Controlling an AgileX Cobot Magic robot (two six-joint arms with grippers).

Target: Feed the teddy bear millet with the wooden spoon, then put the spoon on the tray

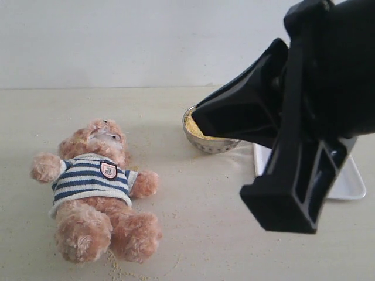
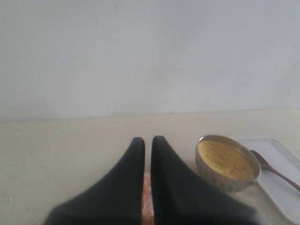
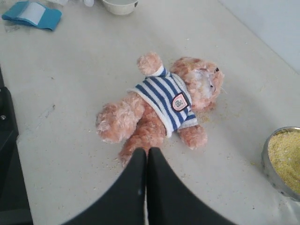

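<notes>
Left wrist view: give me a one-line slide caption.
Shut left end effector before the millet in its metal bowl, wooden spoon lying on the tray alongside.

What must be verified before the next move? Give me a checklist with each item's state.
1. Left gripper open for a grasp: not ok, shut and empty.
2. Right gripper open: not ok, shut and empty.
3. Wooden spoon reachable: ok, lying on the tray beside the metal bowl.
4. Millet available: ok, the metal bowl is full.
5. Teddy bear face up: ok, on its back on the table.
6. Table clean: not ok, loose grains scattered round the bear.
</notes>
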